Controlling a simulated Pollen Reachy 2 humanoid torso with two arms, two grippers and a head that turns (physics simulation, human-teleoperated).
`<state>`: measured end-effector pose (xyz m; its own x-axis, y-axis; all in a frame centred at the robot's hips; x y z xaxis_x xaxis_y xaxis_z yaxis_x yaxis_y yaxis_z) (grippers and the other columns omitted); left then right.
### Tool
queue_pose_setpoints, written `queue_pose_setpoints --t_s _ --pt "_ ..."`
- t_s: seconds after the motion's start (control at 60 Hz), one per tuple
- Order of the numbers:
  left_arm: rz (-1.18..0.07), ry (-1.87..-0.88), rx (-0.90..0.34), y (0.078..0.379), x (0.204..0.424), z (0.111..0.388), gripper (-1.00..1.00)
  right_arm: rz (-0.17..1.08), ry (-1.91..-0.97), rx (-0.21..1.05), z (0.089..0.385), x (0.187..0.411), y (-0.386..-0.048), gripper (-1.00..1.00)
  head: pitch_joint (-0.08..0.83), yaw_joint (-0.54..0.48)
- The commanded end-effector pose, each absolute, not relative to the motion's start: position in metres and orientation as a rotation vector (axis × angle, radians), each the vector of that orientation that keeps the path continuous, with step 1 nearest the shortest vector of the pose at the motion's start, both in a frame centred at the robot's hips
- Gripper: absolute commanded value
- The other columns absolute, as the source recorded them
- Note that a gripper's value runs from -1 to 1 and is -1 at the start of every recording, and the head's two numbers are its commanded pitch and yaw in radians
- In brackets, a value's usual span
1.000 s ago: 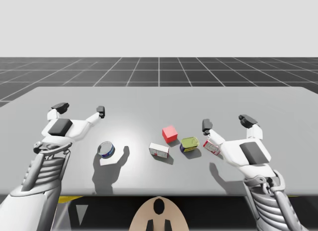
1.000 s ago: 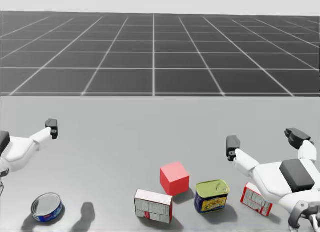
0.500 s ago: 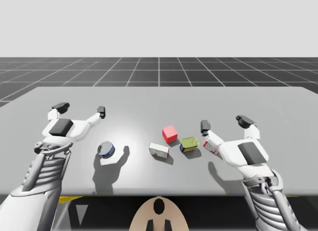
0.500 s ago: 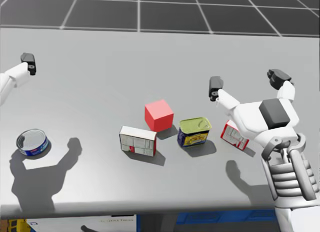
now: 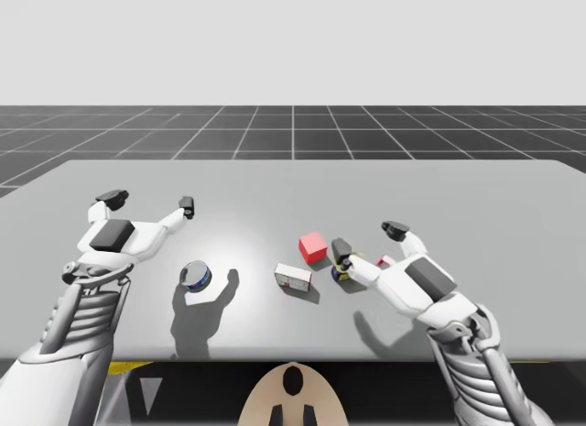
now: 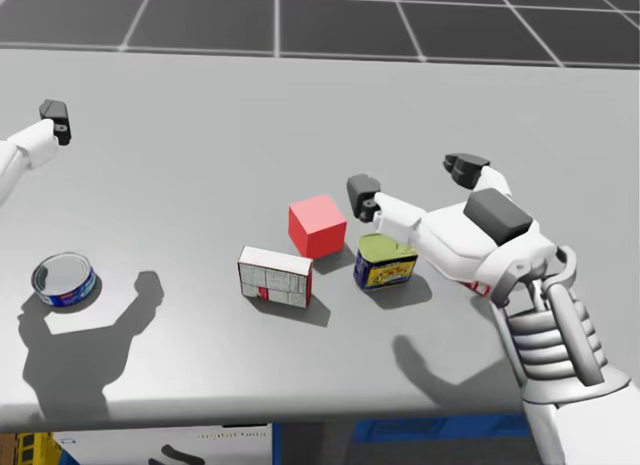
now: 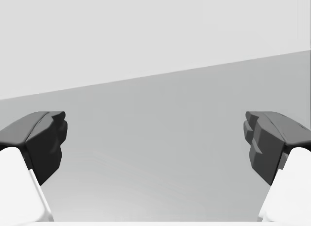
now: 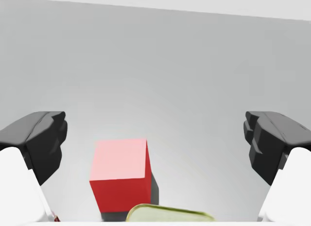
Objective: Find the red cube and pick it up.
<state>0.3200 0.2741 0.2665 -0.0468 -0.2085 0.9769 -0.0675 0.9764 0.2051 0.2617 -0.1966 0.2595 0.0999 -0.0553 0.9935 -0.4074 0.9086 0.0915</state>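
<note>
Red cube (image 5: 312,246): one, centre of the high view.
Low round tin can with a blue side (image 5: 196,276): one, left of centre.
Rectangular tin with a yellow-green lid and blue sides (image 6: 385,263): one.
Boxes: two, namely one white rectangular box with red edging (image 5: 293,278) and one small red-and-white box (image 5: 385,260), mostly hidden.
Grey worktop (image 5: 293,183): one.

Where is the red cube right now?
In the high view the red cube sits mid-table, behind the white box and beside the yellow-topped can, ahead of my right gripper.
</note>
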Motion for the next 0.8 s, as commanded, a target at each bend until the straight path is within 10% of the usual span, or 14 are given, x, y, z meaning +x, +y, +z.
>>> queue_pose_setpoints --t_s 0.017,0.8 --pt "-0.12 -1.614 0.212 0.274 0.32 0.266 -1.0 0.321 -1.332 0.473 0.26 0.273 -0.182 -1.0 0.643 -0.09" --pt "-0.128 -1.612 0.212 0.275 0.32 0.265 -1.0 0.459 -0.791 0.247 0.243 0.357 -0.111 -1.0 0.654 -0.08"
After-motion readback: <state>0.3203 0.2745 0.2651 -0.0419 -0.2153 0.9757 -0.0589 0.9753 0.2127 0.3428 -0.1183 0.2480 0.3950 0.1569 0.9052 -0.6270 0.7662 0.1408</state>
